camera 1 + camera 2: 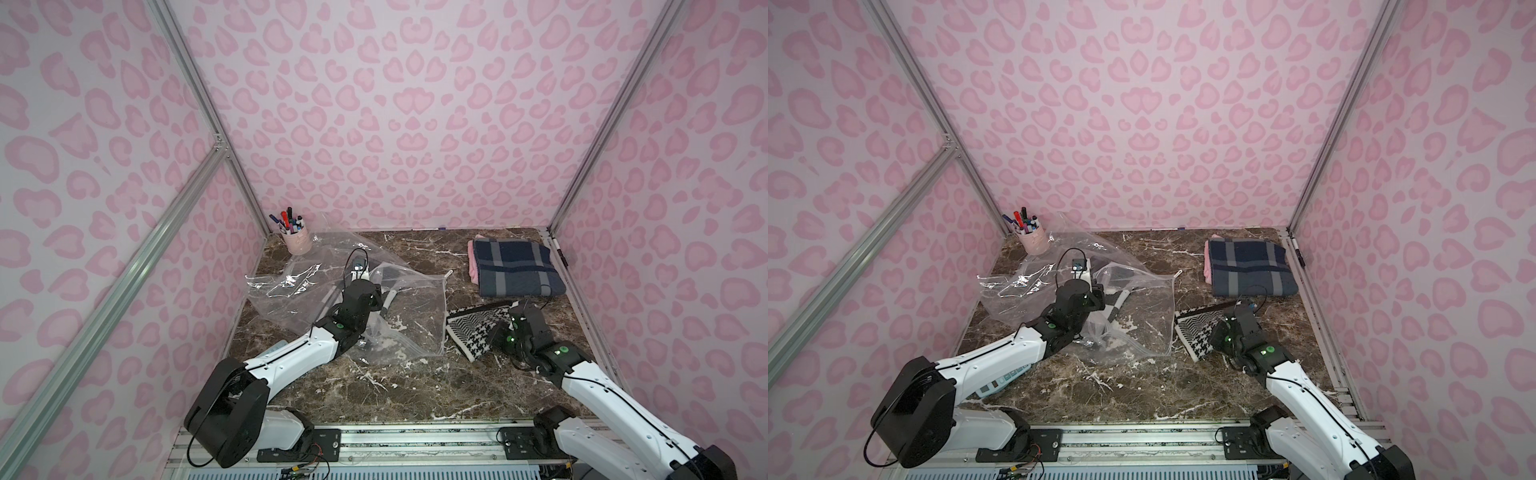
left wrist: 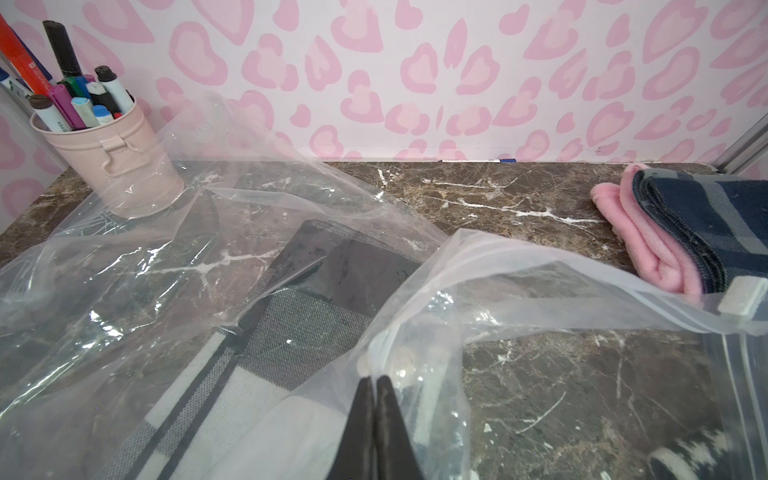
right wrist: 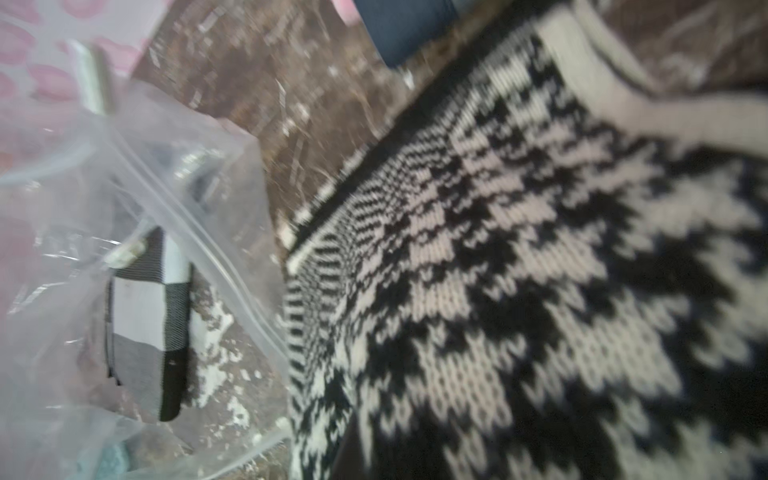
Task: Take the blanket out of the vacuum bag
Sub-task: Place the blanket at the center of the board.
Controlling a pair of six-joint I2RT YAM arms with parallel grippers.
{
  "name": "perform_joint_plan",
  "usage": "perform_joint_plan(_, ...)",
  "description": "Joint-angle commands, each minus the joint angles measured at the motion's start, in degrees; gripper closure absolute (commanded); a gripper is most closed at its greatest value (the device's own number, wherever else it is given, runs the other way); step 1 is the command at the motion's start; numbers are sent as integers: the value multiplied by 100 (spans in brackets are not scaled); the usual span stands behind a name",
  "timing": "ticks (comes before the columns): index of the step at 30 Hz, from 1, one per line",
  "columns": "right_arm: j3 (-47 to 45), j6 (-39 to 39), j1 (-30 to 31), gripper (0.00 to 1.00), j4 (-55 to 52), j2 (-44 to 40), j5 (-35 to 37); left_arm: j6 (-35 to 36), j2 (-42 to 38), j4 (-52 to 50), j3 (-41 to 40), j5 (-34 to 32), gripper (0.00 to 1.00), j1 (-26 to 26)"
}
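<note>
Progress looks partial. One houndstooth blanket [image 1: 473, 328] lies on the desk [image 1: 415, 395] just beside the mouth of the vacuum bag [image 1: 419, 307]. The right end effector [image 1: 515, 309] is closed tight, apparently pinching the blanket's raised right end. A second, checked blanket [image 2: 291, 324] sits inside the bag, so I judge that pull is left to do. The left end effector [image 2: 376, 384] is clamped on the bag's zip edge, holding the mouth up. The bag sprawls over the desk's left half, reaching the marker cup [image 1: 297, 241]. A navy plaid blanket [image 1: 515, 266] and a pink one [image 1: 471, 259] are stacked far right. Marker labels are too small to read.
</note>
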Motion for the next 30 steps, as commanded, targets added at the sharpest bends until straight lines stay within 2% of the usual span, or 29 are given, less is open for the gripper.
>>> perform_joint_plan(1,-489,891,193,100,283,-138,22,-19,43,76,65,39,96,10)
perform_joint_plan(4,-850,1229,348,100,256,-331,58,-2,60,87,79,69,96,10)
perform_joint_plan(9,-915,1371,364,100,-206,-490,451,-11,125,110,85,104,96,10)
perform_joint_plan(10,-924,1378,362,91,-208,-497,473,-2,134,112,93,95,96,10)
perform_joint_plan(12,-910,1361,358,56,-204,-494,475,61,167,66,175,-30,96,10)
perform_joint_plan(14,-838,1368,367,26,-293,-486,520,137,225,-1,311,-104,96,89)
perform_joint_plan(15,-788,1363,376,16,-378,-500,572,121,300,-122,448,-101,96,179)
perform_joint_plan(17,-674,1312,406,6,-563,-517,674,-31,448,-319,711,-56,96,395)
perform_joint_plan(22,-396,1288,567,1,-965,-679,1025,-214,725,-298,1095,225,96,716)
perform_joint_plan(26,255,1323,1423,1,-1591,-646,2091,-272,824,-234,1133,514,96,720)
perform_joint_plan(28,629,1054,1891,1,-1604,-478,2495,-292,836,-160,1015,520,96,721)
perform_joint_plan(30,1005,405,2232,1,-1333,-86,2573,-230,862,-164,958,396,96,730)
